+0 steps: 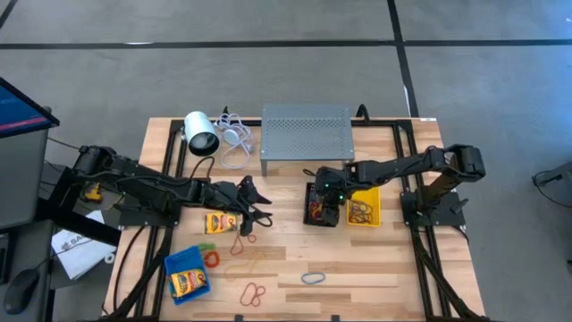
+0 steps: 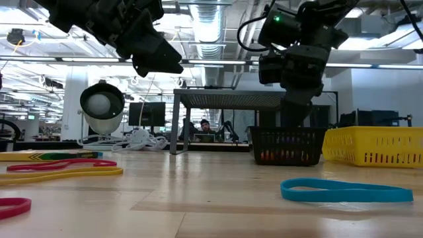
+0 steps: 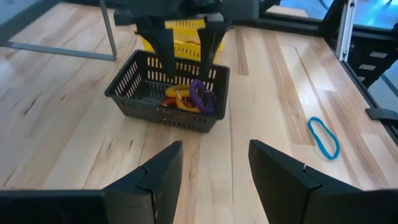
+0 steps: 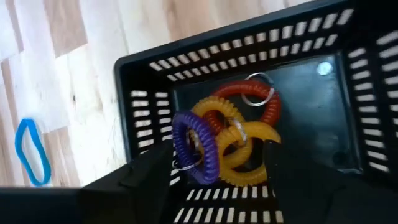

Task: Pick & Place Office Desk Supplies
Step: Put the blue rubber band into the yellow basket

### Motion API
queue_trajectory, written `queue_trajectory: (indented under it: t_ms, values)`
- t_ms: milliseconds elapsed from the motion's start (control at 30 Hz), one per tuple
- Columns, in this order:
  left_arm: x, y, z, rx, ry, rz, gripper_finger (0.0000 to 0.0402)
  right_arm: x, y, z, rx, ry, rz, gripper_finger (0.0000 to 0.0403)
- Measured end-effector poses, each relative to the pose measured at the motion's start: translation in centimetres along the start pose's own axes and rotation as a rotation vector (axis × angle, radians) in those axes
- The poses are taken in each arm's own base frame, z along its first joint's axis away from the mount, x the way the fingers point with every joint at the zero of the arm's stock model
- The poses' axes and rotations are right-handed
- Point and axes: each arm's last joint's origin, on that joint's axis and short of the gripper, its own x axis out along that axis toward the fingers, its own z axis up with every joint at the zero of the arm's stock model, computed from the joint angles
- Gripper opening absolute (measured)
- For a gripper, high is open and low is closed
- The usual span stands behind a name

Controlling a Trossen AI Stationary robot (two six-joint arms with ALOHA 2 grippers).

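My right gripper stands open over the black bin, fingers pointing down into it. Purple, yellow and red coiled loops lie on the bin's floor; the purple one stands tilted between the fingertips. My left gripper hangs open above the bare table left of the black bin, nothing between its fingers. A yellow crayon box lies flat on the table by the left arm. Another sits in the blue bin. The yellow bin stands right of the black one. My right gripper's fingers reach into the black bin from above, one on each side of the purple loop. I cannot tell whether either finger touches the loop, which rests on the other loops in the bin.
Loose bands lie on the near half of the table: pale blue, red and red. At the far edge stand a grey perforated stand and a white cylinder with its cable. A person sits far behind the table.
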Motion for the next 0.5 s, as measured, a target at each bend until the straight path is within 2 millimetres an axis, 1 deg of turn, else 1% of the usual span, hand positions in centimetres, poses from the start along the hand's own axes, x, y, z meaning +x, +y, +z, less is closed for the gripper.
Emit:
queue_trajectory:
  t_ms: [133,200,300,367,500]
  values:
    - [0.0,0.0,-0.1,-0.001,0.012,0.002,0.0180,-0.1,-0.3,0.1,0.009,-0.003,-0.003,0.0245]
    - [0.0,0.1,-0.2,-0.005,0.017,0.005,0.0180,-0.4,0.0,0.4,-0.020,-0.004,0.039,0.0238]
    - [0.0,0.2,-0.1,-0.019,0.017,0.006,0.0180,-1.6,1.1,1.3,-0.064,-0.039,0.152,0.0225]
    - [0.0,0.2,-0.1,-0.025,0.018,0.007,0.0180,-2.5,1.9,1.6,-0.085,-0.049,0.208,0.0216]
    - [0.0,0.2,-0.2,-0.025,0.022,0.008,0.0180,-4.3,4.2,1.9,-0.152,-0.080,0.323,0.0199]
